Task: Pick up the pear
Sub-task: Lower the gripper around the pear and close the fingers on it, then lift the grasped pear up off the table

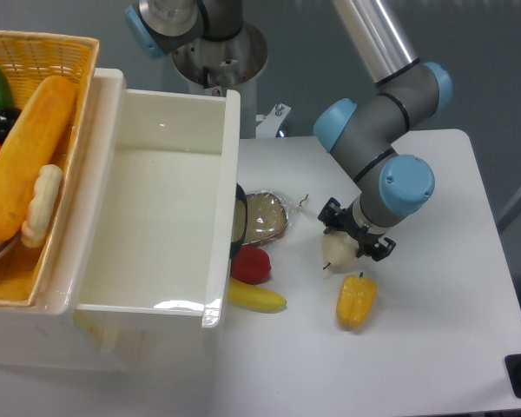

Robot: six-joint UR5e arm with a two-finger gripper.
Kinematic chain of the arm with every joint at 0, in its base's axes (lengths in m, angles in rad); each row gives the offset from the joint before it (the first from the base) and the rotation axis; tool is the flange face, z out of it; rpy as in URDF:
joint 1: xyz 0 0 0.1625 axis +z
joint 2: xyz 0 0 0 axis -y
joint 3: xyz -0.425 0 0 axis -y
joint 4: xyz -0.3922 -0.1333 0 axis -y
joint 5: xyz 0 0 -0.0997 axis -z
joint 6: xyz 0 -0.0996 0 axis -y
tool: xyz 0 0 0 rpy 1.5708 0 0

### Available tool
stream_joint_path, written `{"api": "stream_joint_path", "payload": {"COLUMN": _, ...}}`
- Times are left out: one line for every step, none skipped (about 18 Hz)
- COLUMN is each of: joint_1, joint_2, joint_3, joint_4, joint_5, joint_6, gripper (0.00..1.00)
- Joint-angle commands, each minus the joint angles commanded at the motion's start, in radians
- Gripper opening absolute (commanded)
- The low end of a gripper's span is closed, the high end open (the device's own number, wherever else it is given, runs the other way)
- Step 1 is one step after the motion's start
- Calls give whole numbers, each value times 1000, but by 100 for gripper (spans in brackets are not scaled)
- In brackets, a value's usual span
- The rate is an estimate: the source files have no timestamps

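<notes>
Evidently the gripper (354,240) sits right over the top of the pear (338,252), its dark fingers straddling the fruit's upper part, one to the left and one to the right. Whether they already press on the skin or merely bracket it cannot be told from this view. The pear rests on the white table (443,347), just above the orange-yellow bell pepper (355,301) and well right of the red fruit (251,265) and the banana (257,297). A wrapped slice of bread (265,217) lies near the white bin (156,208), beside which a wicker basket (65,52) holds other produce. Coming from above probably suits a round, glossy fruit: the fingers can close across its widest part without nudging the pepper so near it. The arm reaches down from the upper right, folds at its blue-capped joints, and turns the wrist steeply downward, so the tool points nearly straight at the tabletop.
</notes>
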State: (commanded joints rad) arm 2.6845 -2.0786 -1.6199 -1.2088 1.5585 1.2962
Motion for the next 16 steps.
{"api": "stream_joint_path", "payload": {"joint_1": -2, "joint_2": 2, "joint_3": 5, "joint_4": -2, "joint_5": 2, "joint_6": -2, "gripper": 42}}
{"api": "stream_joint_path", "payload": {"joint_1": -2, "joint_2": 2, "joint_3": 5, "joint_4": -3, "joint_5": 2, "joint_6": 0, "gripper": 39}}
{"api": "stream_joint_path", "payload": {"joint_1": 0, "joint_2": 5, "joint_3": 5, "joint_4": -3, "joint_5": 2, "joint_6": 0, "gripper": 38}}
{"api": "stream_joint_path", "payload": {"joint_1": 2, "joint_2": 8, "joint_3": 6, "joint_4": -8, "joint_5": 2, "joint_6": 0, "gripper": 37}}
{"api": "stream_joint_path", "payload": {"joint_1": 2, "joint_2": 11, "joint_3": 9, "joint_4": -12, "joint_5": 2, "joint_6": 2, "gripper": 37}}
{"api": "stream_joint_path", "payload": {"joint_1": 3, "joint_2": 15, "joint_3": 18, "joint_4": -20, "joint_5": 2, "joint_6": 2, "gripper": 37}}
{"api": "stream_joint_path", "payload": {"joint_1": 3, "joint_2": 24, "joint_3": 23, "joint_4": -26, "joint_5": 2, "joint_6": 2, "gripper": 37}}
{"api": "stream_joint_path", "payload": {"joint_1": 5, "joint_2": 34, "joint_3": 29, "joint_4": -31, "joint_5": 2, "joint_6": 2, "gripper": 37}}
{"api": "stream_joint_path", "payload": {"joint_1": 6, "joint_2": 43, "joint_3": 37, "joint_4": -43, "joint_5": 2, "joint_6": 2, "gripper": 37}}
{"api": "stream_joint_path", "payload": {"joint_1": 8, "joint_2": 52, "joint_3": 46, "joint_4": -60, "joint_5": 2, "joint_6": 3, "gripper": 37}}
{"api": "stream_joint_path", "payload": {"joint_1": 9, "joint_2": 55, "joint_3": 60, "joint_4": -75, "joint_5": 0, "joint_6": 3, "gripper": 37}}
{"api": "stream_joint_path", "payload": {"joint_1": 9, "joint_2": 57, "joint_3": 72, "joint_4": -90, "joint_5": -2, "joint_6": 3, "gripper": 37}}
{"api": "stream_joint_path", "payload": {"joint_1": 8, "joint_2": 63, "joint_3": 83, "joint_4": -112, "joint_5": -3, "joint_6": 3, "gripper": 37}}
{"api": "stream_joint_path", "payload": {"joint_1": 9, "joint_2": 77, "joint_3": 92, "joint_4": -135, "joint_5": -8, "joint_6": 5, "gripper": 37}}
{"api": "stream_joint_path", "payload": {"joint_1": 9, "joint_2": 87, "joint_3": 100, "joint_4": -150, "joint_5": -18, "joint_6": 8, "gripper": 37}}
{"api": "stream_joint_path", "payload": {"joint_1": 11, "joint_2": 98, "joint_3": 106, "joint_4": -155, "joint_5": -44, "joint_6": 11, "gripper": 37}}
